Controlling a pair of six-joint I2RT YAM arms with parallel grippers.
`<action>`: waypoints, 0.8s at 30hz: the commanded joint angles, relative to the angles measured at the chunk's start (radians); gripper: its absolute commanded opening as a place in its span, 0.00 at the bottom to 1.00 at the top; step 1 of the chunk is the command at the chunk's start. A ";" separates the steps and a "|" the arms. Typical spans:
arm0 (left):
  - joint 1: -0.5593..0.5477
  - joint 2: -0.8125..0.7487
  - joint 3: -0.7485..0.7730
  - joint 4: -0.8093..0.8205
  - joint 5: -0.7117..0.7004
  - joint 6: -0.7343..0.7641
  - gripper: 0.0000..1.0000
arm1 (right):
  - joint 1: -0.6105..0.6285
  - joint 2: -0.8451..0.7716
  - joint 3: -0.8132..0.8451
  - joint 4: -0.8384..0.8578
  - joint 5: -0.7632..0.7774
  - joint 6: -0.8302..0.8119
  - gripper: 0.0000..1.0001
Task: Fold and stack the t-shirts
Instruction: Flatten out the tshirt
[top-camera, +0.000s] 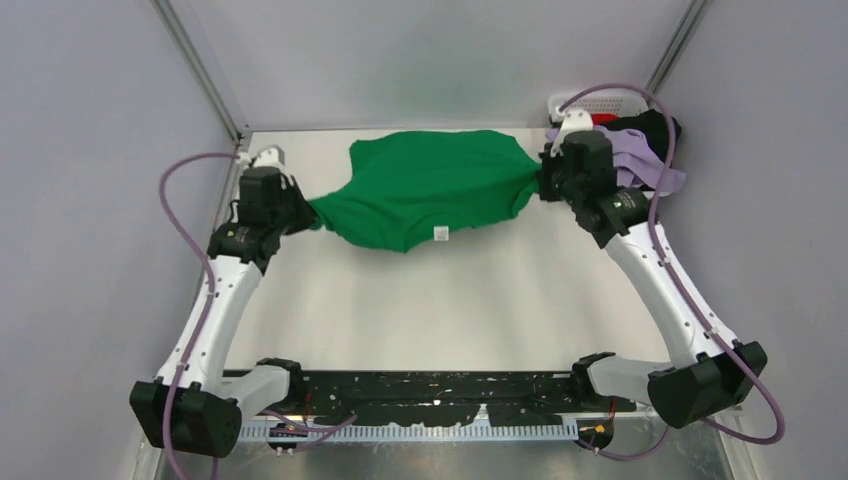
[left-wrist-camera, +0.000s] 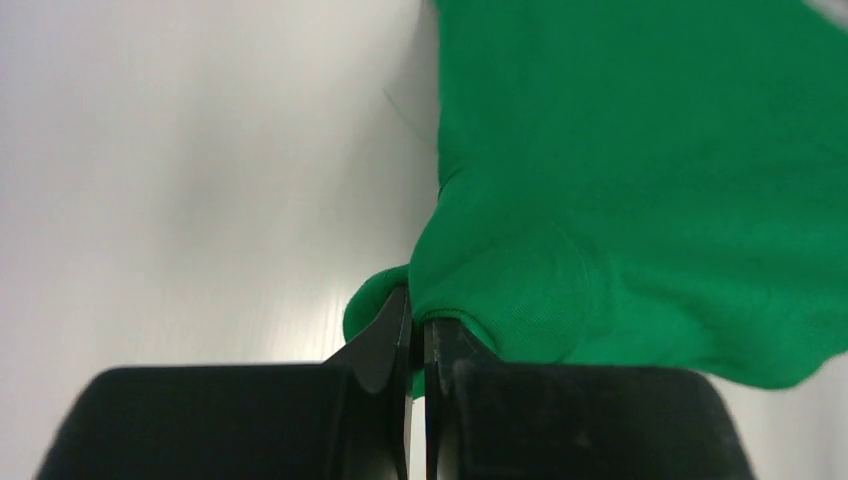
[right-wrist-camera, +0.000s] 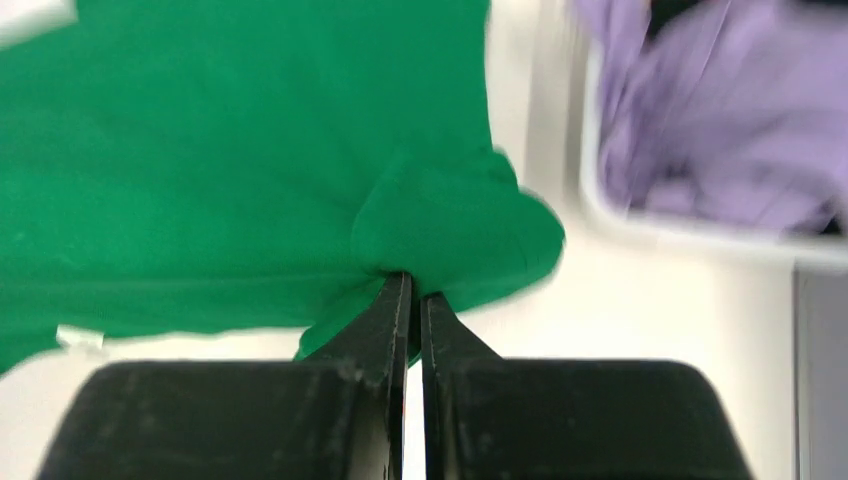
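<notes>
Right gripper (right-wrist-camera: 412, 290) pinches green shirt (right-wrist-camera: 200, 180) (basket (right-wrist-camera: 690, 235) seemingly adjacent).

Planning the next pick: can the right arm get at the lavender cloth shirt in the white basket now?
Probably not yet: the right end effector is shut on the bright green cloth t-shirt, though the lavender cloth shirt lies close beside it.

Plain grey walls (top-camera: 430, 50) enclose a white table (top-camera: 450, 300) (faintly glossy). Metal posts (top-camera: 201, 68) mark the back corners. Light falls evenly.
</notes>
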 joint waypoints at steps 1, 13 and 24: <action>0.007 -0.018 -0.222 0.030 0.044 -0.165 0.00 | -0.007 -0.013 -0.154 -0.155 0.008 0.069 0.05; 0.003 0.358 -0.223 0.136 0.019 -0.225 0.03 | -0.025 0.539 -0.030 -0.181 0.139 0.133 0.14; -0.005 0.299 -0.159 0.084 0.048 -0.176 1.00 | -0.024 0.482 -0.027 -0.141 0.280 0.193 0.96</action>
